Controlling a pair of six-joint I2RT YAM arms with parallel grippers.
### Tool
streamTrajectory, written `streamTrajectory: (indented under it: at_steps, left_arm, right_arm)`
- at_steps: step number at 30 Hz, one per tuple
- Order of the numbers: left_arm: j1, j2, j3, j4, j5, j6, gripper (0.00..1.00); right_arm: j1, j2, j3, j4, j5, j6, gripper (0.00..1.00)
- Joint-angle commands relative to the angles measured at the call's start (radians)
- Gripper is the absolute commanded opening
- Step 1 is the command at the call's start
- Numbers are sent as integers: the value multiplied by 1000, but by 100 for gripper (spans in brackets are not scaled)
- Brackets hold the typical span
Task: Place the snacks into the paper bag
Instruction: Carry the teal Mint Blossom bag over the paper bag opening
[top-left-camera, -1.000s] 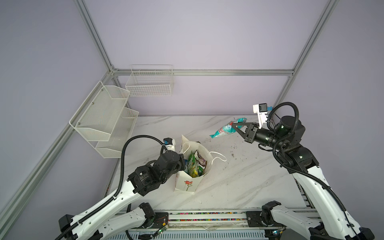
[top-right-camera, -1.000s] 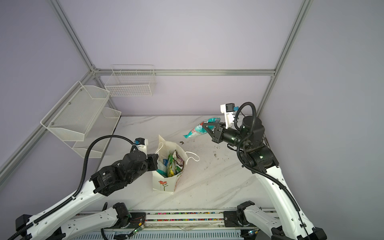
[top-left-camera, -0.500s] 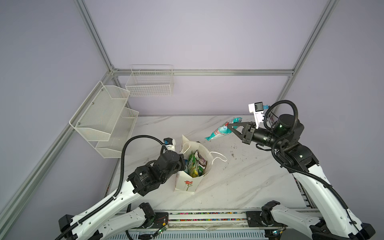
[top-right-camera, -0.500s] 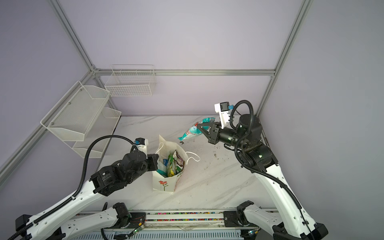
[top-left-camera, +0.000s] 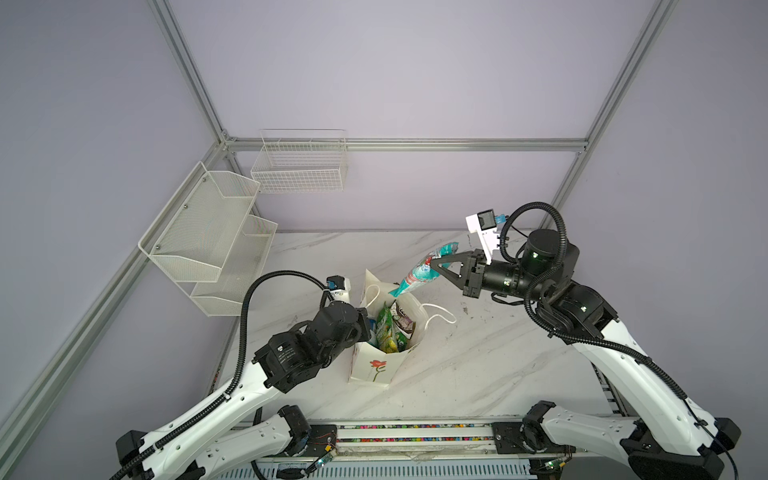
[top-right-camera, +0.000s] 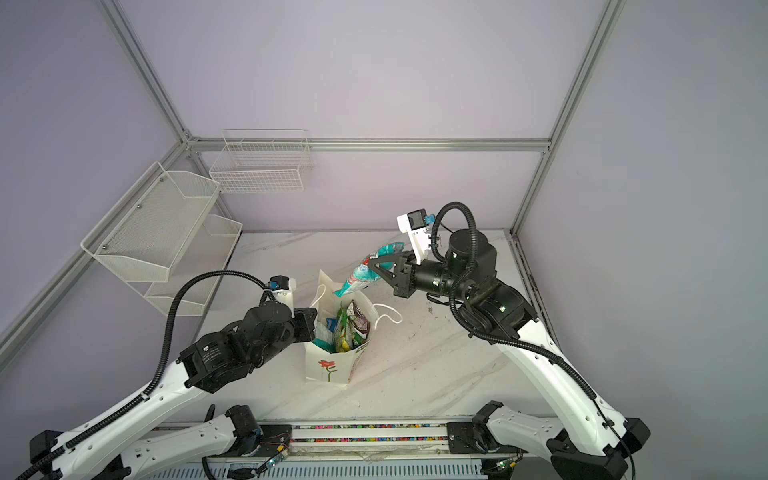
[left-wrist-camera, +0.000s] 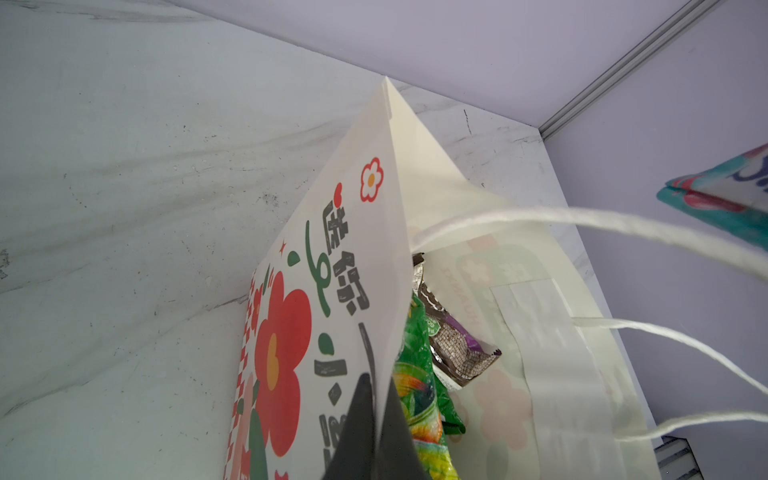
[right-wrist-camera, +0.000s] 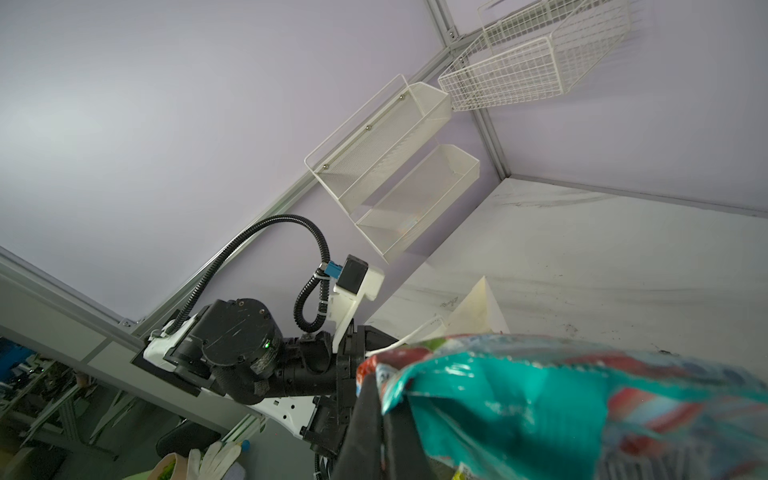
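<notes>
The cream paper bag (top-left-camera: 371, 365) (top-right-camera: 328, 368) stands open on the marble table, with flower prints on its wall (left-wrist-camera: 332, 270). My left gripper (top-left-camera: 365, 328) (top-right-camera: 309, 326) (left-wrist-camera: 376, 388) is shut on the bag's rim, one finger outside and one inside. Inside the bag are a green pouch (top-left-camera: 386, 330) (left-wrist-camera: 415, 353), a dark brown bar (left-wrist-camera: 453, 340) and a teal packet (top-right-camera: 328, 328). My right gripper (top-left-camera: 434, 264) (top-right-camera: 372, 266) (right-wrist-camera: 380, 399) is shut on a teal pouch (top-left-camera: 419, 270) (top-right-camera: 359, 274) (right-wrist-camera: 540, 407). The pouch hangs tilted, its lower end just above the bag's far rim.
A two-tier mesh shelf (top-left-camera: 208, 232) and a wire basket (top-left-camera: 299, 166) hang on the walls at the back left. One white cord handle (top-left-camera: 436, 316) droops over the bag's right side. A rail (top-left-camera: 415, 432) runs along the table's front edge.
My right gripper has carried the teal pouch left and slightly down, from over the table's back right to the bag's opening. The left arm and the bag have stayed still.
</notes>
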Motion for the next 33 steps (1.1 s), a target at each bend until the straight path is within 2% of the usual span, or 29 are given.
streamTrajectory:
  at_steps: [1, 6, 10, 16, 33]
  left_arm:
    - [-3, -10, 71, -17, 22, 5, 0]
    - [-1, -13, 66, -17, 22, 3, 0]
    - [-2, -15, 67, -16, 23, 3, 0]
    - [-2, -20, 67, -14, 29, 5, 0]
    - [-2, -42, 50, -10, 29, 10, 0]
  right_arm:
    - [57, -7, 53, 35, 18, -42, 0]
    - [155, 21, 77, 23, 26, -67, 0]
    - [246, 55, 114, -14, 77, -99, 0]
    - [335, 87, 130, -13, 100, -119, 0]
    - [440, 131, 151, -48, 167, -153, 0]
